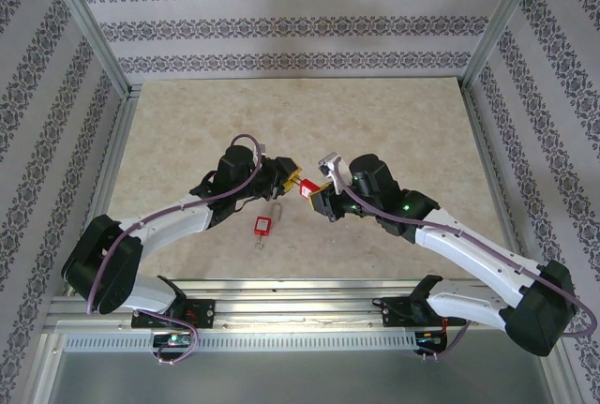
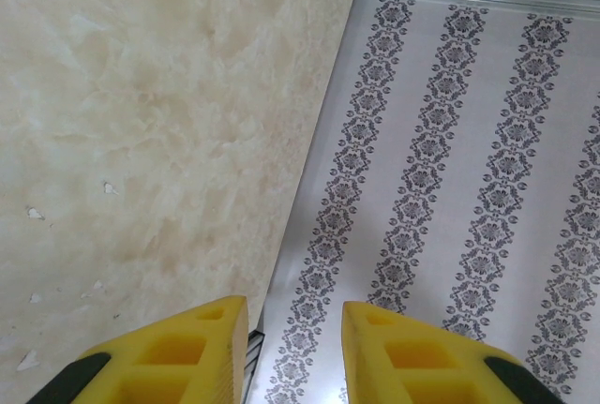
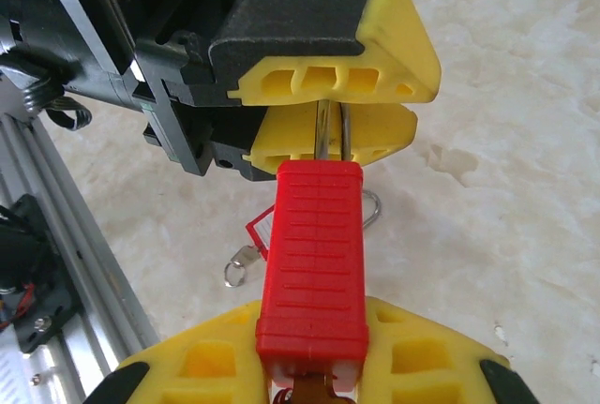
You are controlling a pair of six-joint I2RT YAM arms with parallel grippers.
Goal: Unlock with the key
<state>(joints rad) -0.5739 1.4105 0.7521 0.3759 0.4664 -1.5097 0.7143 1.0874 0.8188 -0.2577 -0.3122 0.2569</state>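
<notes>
A red padlock (image 3: 314, 254) hangs above the table (image 1: 394, 132), with my right gripper (image 3: 314, 352) shut on its body. A brass piece that looks like the key's (image 3: 323, 391) bow shows at the padlock's lower end, between my right fingers (image 3: 202, 362). The steel shackle (image 3: 332, 127) runs in between the left gripper's yellow fingers (image 3: 375, 38), which are closed on it. From above, the left gripper (image 1: 292, 179) and right gripper (image 1: 317, 194) meet tip to tip at the padlock (image 1: 306, 188). In the left wrist view the left gripper (image 2: 286, 315) has a gap at its tips, and the shackle is out of frame.
A second red padlock (image 1: 262, 227) with a metal ring lies on the table just below the grippers, also visible under the held padlock. An aluminium rail (image 1: 300, 315) runs along the near edge. Patterned walls (image 1: 281, 29) enclose the table.
</notes>
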